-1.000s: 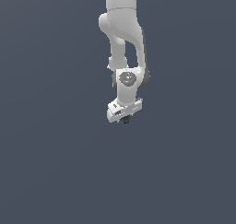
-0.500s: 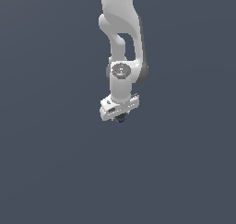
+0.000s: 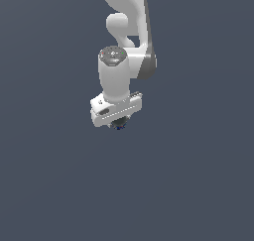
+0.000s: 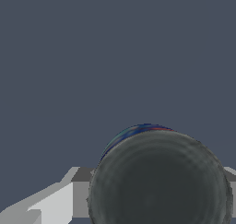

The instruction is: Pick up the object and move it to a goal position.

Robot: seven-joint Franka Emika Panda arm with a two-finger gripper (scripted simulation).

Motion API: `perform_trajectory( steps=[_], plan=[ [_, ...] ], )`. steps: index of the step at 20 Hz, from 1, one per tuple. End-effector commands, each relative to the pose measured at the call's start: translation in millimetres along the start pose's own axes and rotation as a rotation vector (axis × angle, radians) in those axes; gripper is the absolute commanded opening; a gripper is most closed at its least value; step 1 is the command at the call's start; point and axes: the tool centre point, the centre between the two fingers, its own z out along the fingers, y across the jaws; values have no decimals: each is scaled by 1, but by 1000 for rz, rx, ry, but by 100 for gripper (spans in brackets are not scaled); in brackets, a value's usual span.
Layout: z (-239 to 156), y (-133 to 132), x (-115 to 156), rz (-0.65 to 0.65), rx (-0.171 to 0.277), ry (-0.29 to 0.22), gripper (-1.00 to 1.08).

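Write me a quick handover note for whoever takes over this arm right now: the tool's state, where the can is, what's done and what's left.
Tool: pointing down from the white arm; the can sits right between its fingers. Whether they are closed on it cannot be told from either view.
Can: dark grey top sits low in the wrist view, a sliver of its blue side showing. In the exterior view only a dark bit peeks out under the tool.
Done: tool brought to the can.
Left: confirm the grip, then carry the can to the goal. No goal marker shows in either view, so check its position first.
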Motion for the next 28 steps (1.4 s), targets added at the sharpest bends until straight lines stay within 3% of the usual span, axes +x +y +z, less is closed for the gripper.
perform_trajectory(
  steps=[1, 13, 28],
  plan=[
    [-24, 15, 4, -1, 1, 1, -100],
    [-117, 79, 22, -1, 0, 0, -100],
    [-191, 132, 38, -1, -1, -1, -100]
  ],
)
